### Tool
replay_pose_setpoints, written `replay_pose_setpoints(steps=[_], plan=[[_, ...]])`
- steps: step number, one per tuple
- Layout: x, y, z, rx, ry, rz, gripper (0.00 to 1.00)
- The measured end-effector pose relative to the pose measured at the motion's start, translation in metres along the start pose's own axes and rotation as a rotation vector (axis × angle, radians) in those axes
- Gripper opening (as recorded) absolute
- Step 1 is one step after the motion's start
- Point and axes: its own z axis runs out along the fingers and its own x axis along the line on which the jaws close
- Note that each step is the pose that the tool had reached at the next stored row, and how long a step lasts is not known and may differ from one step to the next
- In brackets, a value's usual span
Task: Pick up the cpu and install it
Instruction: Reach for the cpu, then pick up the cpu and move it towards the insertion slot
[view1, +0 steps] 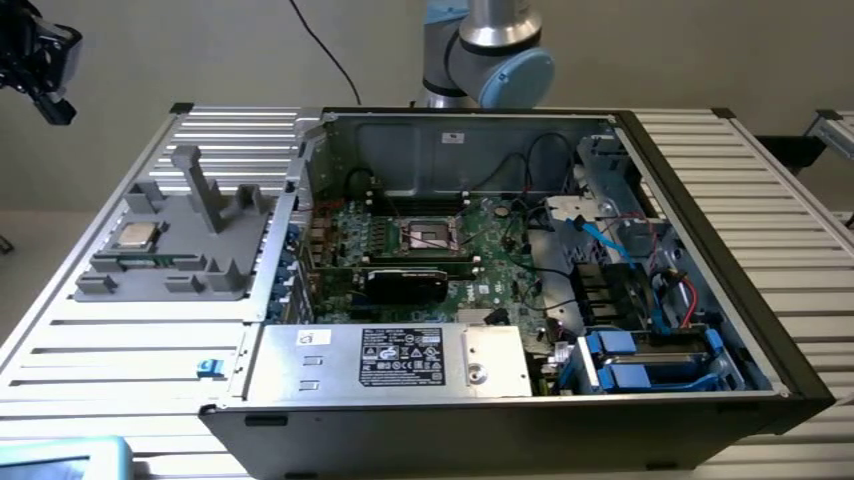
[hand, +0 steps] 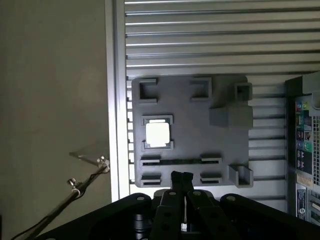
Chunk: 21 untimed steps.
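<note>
The cpu (view1: 138, 237) is a small square chip with a shiny silver top, lying flat in a pocket of the grey fixture tray (view1: 214, 262) on the exterior view's left. In the wrist view the cpu (hand: 157, 134) sits in the same tray (hand: 200, 145), with nothing touching it. My gripper (hand: 181, 177) is shut, its two dark fingers pressed together with nothing between them. It hangs high over the tray's edge, well apart from the chip. In the exterior view the gripper (view1: 51, 105) is at the upper left, above the table.
An open computer case (view1: 747, 330) fills the table's middle and right. Inside are the motherboard socket (view1: 434, 235), a black card (view1: 414, 280) and a silver box with a white label (view1: 387, 358). A tall grey post rises from the tray. The slatted table (view1: 120, 350) surrounds both.
</note>
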Motion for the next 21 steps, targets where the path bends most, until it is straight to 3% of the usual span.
replay_pose_setpoints(steps=[11, 21], plan=[[0.026, 0.0197, 0.0011, -0.0003, 0.0009, -0.015, 0.11], [0.027, 0.0202, 0.0012, -0.0003, 0.0015, -0.018, 0.11]])
